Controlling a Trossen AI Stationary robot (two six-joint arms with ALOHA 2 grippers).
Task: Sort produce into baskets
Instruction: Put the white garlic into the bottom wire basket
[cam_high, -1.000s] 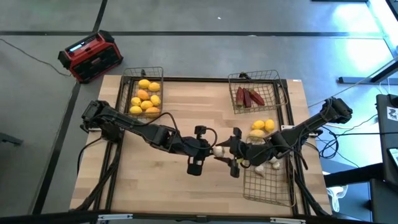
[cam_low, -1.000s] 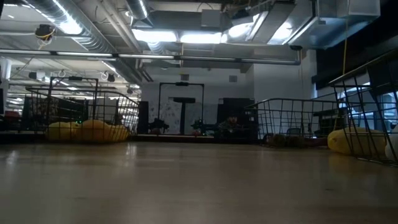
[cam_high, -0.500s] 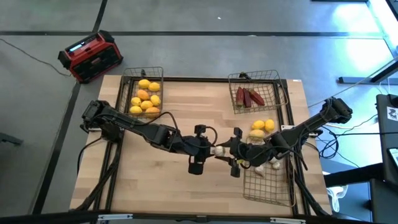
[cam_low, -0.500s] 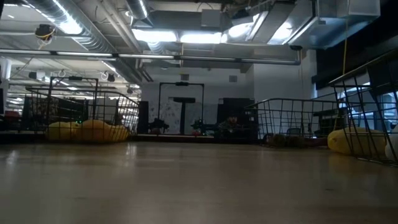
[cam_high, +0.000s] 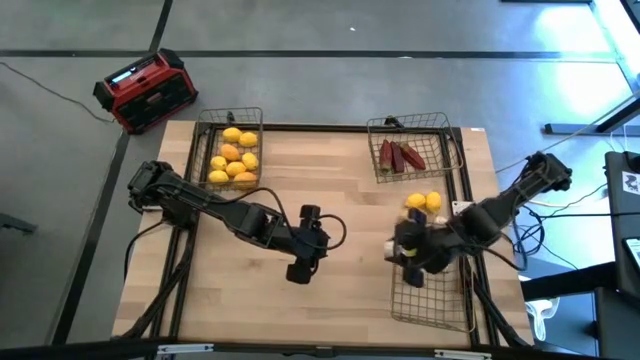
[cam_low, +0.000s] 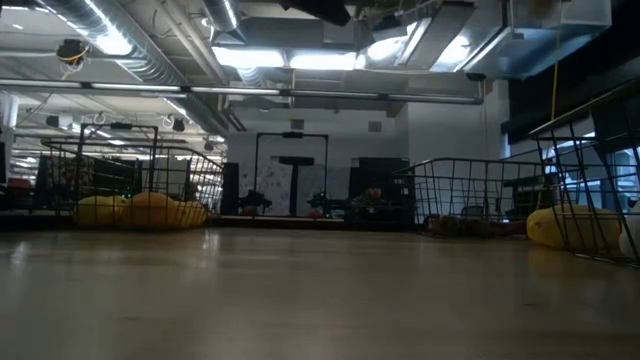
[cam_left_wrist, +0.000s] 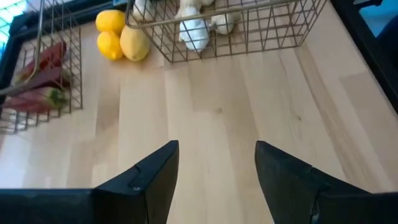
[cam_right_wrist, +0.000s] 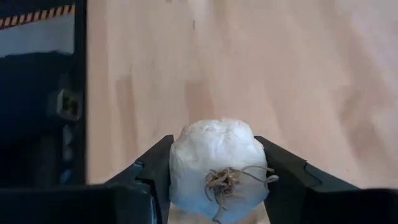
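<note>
Since the handover mid-surface, my left fingers (cam_left_wrist: 214, 180) have let go and backed off empty; my right fingers (cam_right_wrist: 214, 180) clamp the garlic bulb (cam_right_wrist: 216, 165). I'd lower it gently among the bulbs in the near basket (cam_high: 440, 305).

Wooden surface (cam_high: 330, 310), light planks, bordered by a dark frame. 1 red-and-black box (cam_high: 146, 91) stands on the grey floor (cam_high: 330, 25) beyond the surface's far-left corner, apart from it. 1 cable (cam_high: 40, 80) lies on the floor near the box. Ceiling lights (cam_low: 300, 58) lit in the low view.
</note>
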